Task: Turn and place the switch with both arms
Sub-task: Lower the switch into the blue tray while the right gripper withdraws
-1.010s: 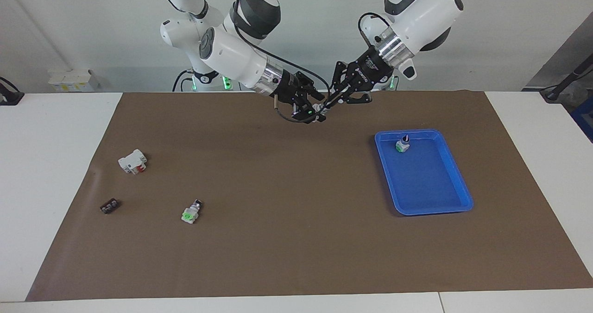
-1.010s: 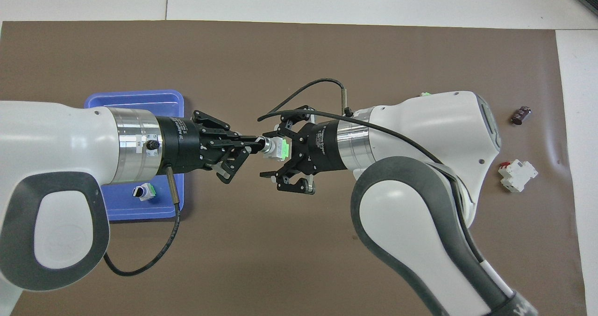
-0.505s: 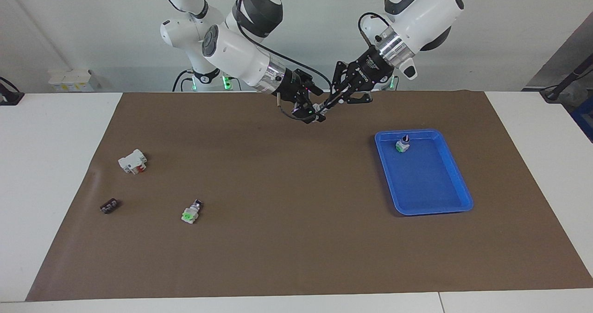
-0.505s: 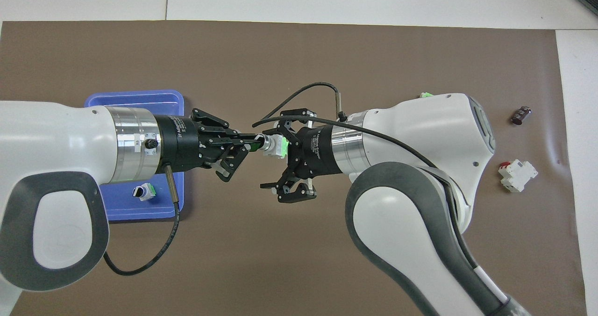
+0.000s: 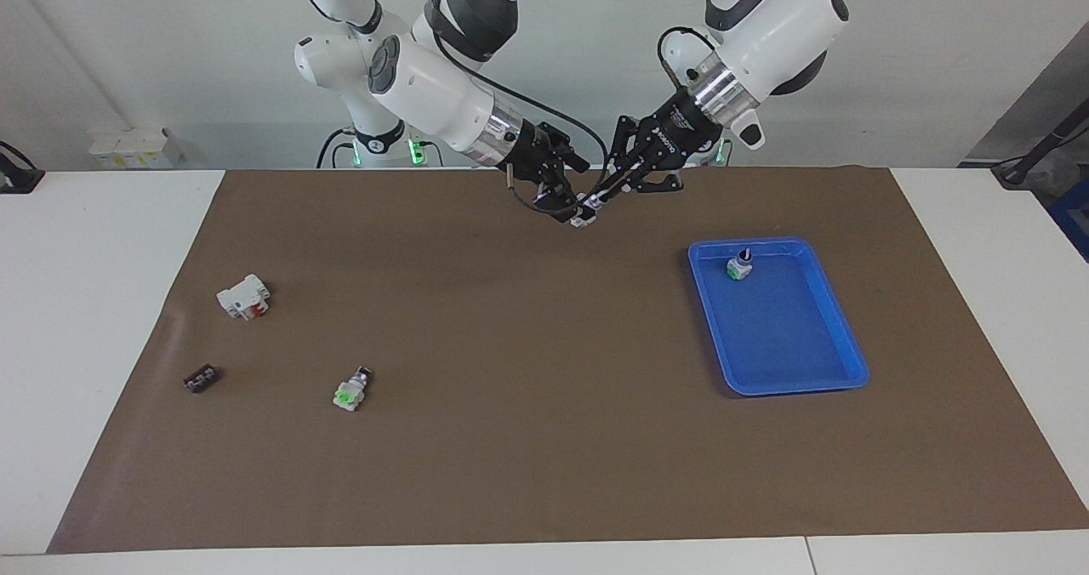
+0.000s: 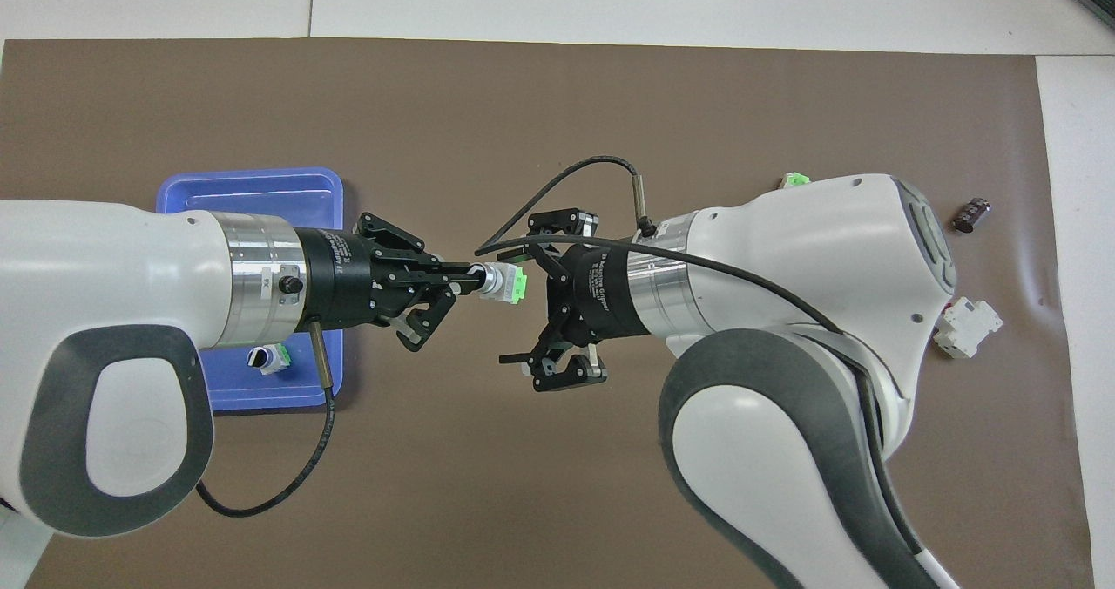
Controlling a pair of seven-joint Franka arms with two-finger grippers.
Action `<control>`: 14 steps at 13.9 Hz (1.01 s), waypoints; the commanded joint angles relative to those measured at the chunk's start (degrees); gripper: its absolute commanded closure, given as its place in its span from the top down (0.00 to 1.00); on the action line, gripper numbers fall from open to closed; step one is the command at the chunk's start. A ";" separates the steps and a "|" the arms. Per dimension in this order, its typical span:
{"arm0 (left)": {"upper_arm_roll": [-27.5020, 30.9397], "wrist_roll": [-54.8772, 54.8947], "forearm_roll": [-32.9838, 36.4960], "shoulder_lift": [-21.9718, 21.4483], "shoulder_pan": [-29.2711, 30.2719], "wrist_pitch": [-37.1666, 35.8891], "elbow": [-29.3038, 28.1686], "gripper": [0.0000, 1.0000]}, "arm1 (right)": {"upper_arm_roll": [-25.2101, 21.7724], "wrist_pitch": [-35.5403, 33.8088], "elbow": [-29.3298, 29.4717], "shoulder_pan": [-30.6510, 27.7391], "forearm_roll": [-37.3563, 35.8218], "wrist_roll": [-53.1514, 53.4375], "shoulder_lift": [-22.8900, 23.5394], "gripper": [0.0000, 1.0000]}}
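Facing view: left gripper (image 5: 606, 194) is pinching the small white-grey switch (image 5: 584, 216) by its knob, above the brown mat (image 5: 544, 439) with open room around. Right gripper (image 5: 568, 205) is gaping beside it.

Overhead view: switch (image 6: 503, 284) is lying lengthwise between the 2 grippers, green face toward the right gripper (image 6: 533, 288), knob in the left gripper (image 6: 466, 279).

A white worktop (image 5: 102, 320) is covered across most of its width by a brown mat (image 5: 544, 439), with bare white strips left at both ends. A seam between panels is seen along the worktop's edge. A plain pale wall (image 5: 170, 48) is seen at the robots' end of the worktop, evenly lit. A small white box (image 5: 132, 146) is set against that wall.
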 commanded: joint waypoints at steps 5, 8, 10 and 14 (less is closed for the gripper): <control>-0.10 16.00 6.03 -4.42 7.70 0.49 -7.79 0.00 | -0.24 -4.01 -1.28 -1.30 -16.98 -17.61 -6.13 1.00; 0.34 30.75 9.72 -4.33 10.16 -0.82 -9.99 0.00 | -0.51 -4.18 -0.93 -2.71 -24.28 -27.02 -6.49 1.00; 3.40 42.70 10.42 -3.80 11.57 -2.93 -10.09 0.00 | -0.51 -4.27 -0.84 -4.46 -31.13 -35.88 -6.49 1.00; 6.75 58.81 19.56 -0.47 10.96 -2.59 -10.09 0.00 | -0.59 -8.22 -0.40 -9.81 -40.91 -53.81 -7.45 1.00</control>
